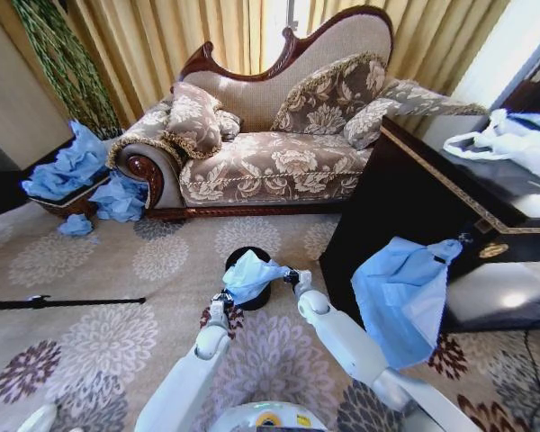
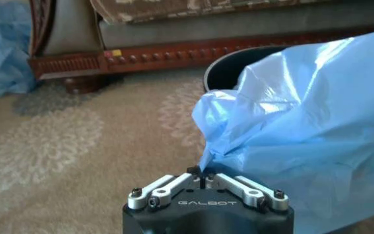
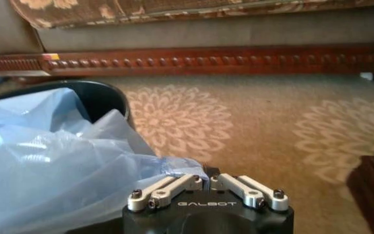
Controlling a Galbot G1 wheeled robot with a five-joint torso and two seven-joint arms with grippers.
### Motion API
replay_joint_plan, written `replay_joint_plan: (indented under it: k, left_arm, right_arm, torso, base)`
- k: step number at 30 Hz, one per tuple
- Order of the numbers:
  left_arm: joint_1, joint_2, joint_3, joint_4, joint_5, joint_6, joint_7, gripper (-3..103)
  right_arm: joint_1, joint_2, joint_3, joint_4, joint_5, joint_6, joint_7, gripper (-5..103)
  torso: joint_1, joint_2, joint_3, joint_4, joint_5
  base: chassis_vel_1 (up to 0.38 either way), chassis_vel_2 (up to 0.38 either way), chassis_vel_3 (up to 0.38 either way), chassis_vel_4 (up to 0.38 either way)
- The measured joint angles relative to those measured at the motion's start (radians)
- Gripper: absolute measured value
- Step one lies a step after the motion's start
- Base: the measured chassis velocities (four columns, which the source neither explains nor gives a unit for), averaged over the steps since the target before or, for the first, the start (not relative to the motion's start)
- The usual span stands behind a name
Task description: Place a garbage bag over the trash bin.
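- Sofa (image 1: 279,144): far side of patterned carpet (image 1: 99,306), behind the work.
- Trash bin (image 1: 243,257): upright on carpet, between sofa and robot; far rim exposed.
- Garbage bag (image 1: 250,274): bunched over the bin's near rim, held from both sides.
- Left end effector (image 1: 221,301): fingers pinched together on the bag's left edge.
- Right end effector (image 1: 292,277): fingers pinched together on the bag's right edge.

Both pincers (image 1: 218,298) (image 1: 290,275) pinched closed, forward.
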Motion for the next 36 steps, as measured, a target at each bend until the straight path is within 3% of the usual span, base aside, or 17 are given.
replay_joint_plan:
  k: [21, 36]
  left_arm:
    - [-0.034, 0.009, -0.039, -0.015, 0.014, -0.019, -0.021, 0]
    - [-0.125, -0.009, -0.051, 0.087, 0.014, -0.031, -0.015, 0]
  right_arm:
    - [0.066, 0.034, 0.013, -0.078, -0.028, 0.028, -0.031, 0]
    - [0.141, 0.12, 0.032, -0.238, -0.056, 0.052, -0.102, 0]
  torso:
    - [0.0, 0.0, 0.0, -0.0002, -0.0002]
    - [0.0, 0.0, 0.0, -0.0001, -0.0002]
  base:
    - [0.0, 0.0, 0.0, 0.0]
    - [0.0, 0.0, 0.0, 0.0]
